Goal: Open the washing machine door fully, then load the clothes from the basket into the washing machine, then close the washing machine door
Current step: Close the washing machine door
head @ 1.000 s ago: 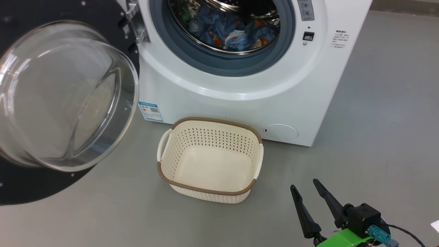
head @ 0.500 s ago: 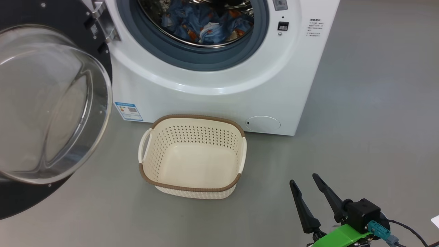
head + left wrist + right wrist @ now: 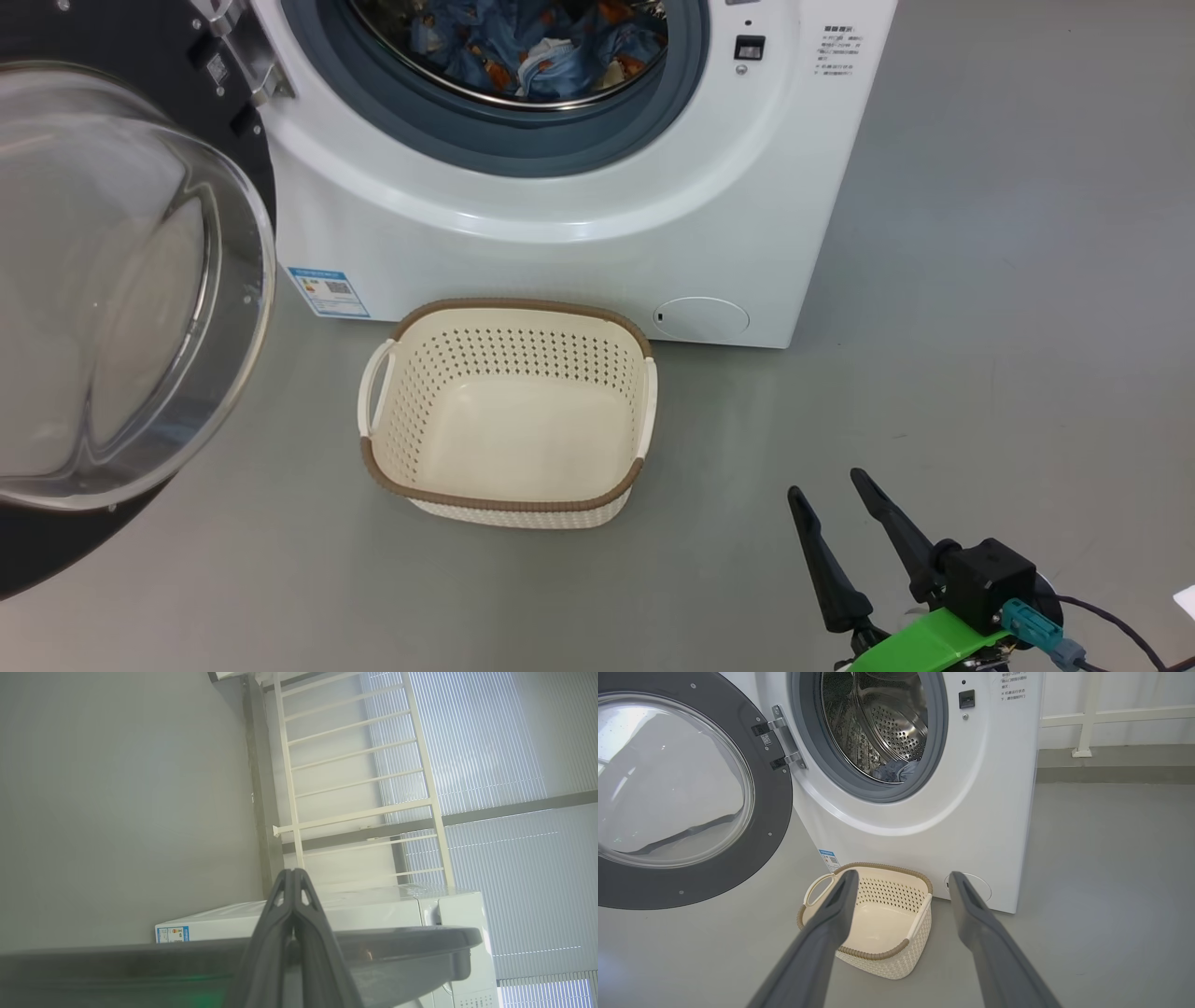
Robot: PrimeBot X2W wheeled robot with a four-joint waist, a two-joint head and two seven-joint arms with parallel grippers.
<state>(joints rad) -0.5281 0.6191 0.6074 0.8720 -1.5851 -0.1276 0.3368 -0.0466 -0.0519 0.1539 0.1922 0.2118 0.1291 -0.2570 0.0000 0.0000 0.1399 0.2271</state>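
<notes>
Head view: the washing machine door [image 3: 121, 280] stands swung open across the left of the frame. Its hinge [image 3: 238, 70] is at the upper left, against the washing machine [image 3: 560, 243]. The clothes [image 3: 541, 47] lie inside the drum at the top centre. The basket [image 3: 509, 504] sits empty on the floor, just in front of the machine. The right gripper [image 3: 825, 483] is at the lower right with its fingers spread and nothing between them, well apart from the door.

Left wrist view: the left gripper [image 3: 293, 872] is clenched, finger against finger, and grasps nothing. A dark rounded edge [image 3: 397, 947] runs across the bottom of the frame behind the fingers. I judge it to be the door's rim, close by. Whether the fingers touch it cannot be told.

Right wrist view: the right gripper [image 3: 902, 873] is released and empty, aimed at the basket [image 3: 873, 954] in the lower centre. The door [image 3: 668, 779] fills the left of the frame, face toward the camera. A little cloth [image 3: 896, 771] shows low in the drum.

Finding: loading looks complete and closing remains. The door lies off to the left, hinged on its machine side, so its free edge must swing toward the opening. The left arm is judged the nearer of the two.
</notes>
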